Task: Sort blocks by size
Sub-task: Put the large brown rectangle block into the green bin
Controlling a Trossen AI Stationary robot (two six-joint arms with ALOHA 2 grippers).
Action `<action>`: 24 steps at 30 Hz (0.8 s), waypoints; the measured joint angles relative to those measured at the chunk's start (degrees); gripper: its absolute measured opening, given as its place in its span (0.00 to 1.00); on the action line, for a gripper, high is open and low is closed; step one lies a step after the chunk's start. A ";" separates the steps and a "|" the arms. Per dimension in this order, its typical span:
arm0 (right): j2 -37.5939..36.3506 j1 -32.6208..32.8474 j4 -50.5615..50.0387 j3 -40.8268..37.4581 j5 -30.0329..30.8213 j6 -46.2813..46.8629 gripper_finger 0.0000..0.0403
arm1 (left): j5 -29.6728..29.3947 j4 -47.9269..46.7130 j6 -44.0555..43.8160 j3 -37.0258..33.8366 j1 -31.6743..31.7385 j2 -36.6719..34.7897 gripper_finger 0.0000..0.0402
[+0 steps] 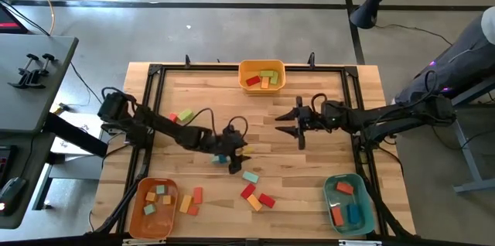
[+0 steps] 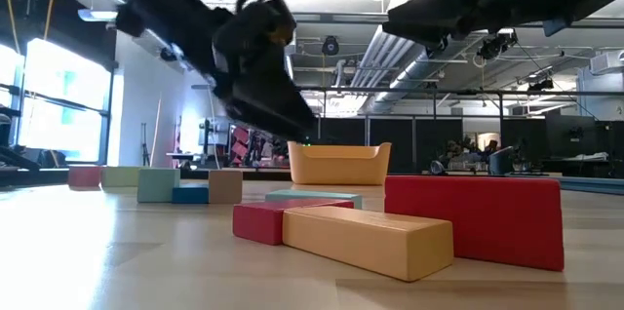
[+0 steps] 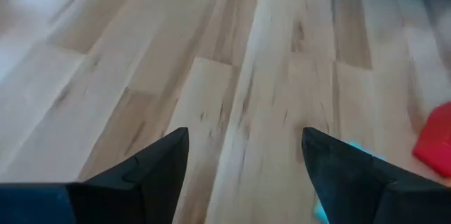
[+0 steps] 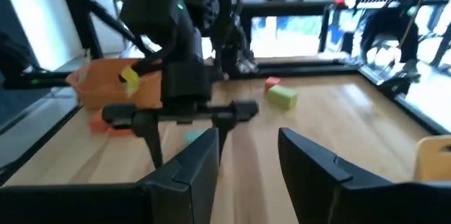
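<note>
Blocks lie scattered on the wooden table (image 1: 325, 161): a green and a red block (image 1: 184, 114) at the left, small teal blocks (image 1: 220, 158) by my left gripper, and a teal block (image 1: 250, 176), red blocks (image 1: 265, 199) and a yellow bar (image 1: 254, 203) toward the near edge. My left gripper (image 1: 238, 159) hovers open and empty over bare wood (image 3: 243, 136), beside the small teal blocks. My right gripper (image 1: 282, 124) is open and empty (image 4: 246, 139) at mid-table, its fingers pointing toward the left arm.
A yellow bin (image 1: 261, 76) with blocks stands at the far edge. An orange bin (image 1: 152, 207) is at the near left and a teal bin (image 1: 348, 203) at the near right, both holding blocks. An orange and a red block (image 1: 191, 200) lie beside the orange bin.
</note>
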 joint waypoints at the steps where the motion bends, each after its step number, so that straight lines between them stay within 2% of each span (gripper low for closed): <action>1: 0.00 0.00 0.76 0.00 0.76 -0.39 0.35 | 2.15 0.54 2.62 0.56 0.76 -0.04 0.67; 4: 0.00 0.00 3.13 0.00 2.85 -2.63 0.35 | 6.19 5.57 11.79 2.81 2.80 -0.40 0.69; 8: -0.01 0.00 4.70 0.00 3.44 -3.32 0.35 | 5.83 6.84 21.21 5.28 4.66 -0.55 0.69; 11: -0.01 0.00 4.48 0.00 3.40 -2.87 0.35 | 5.76 -0.16 26.37 7.09 4.48 -0.79 0.69; 14: 0.00 0.00 3.72 0.00 3.42 -4.46 0.35 | 1.76 -14.38 27.84 10.94 2.96 -1.24 0.69; 18: 0.00 0.00 3.65 -0.02 3.41 -5.50 0.35 | -6.33 -34.32 18.80 15.59 0.22 -1.40 0.69; 24: 0.00 0.00 2.27 -0.02 3.40 -4.22 0.35 | -12.02 -57.99 -4.81 15.42 -2.02 -2.24 0.69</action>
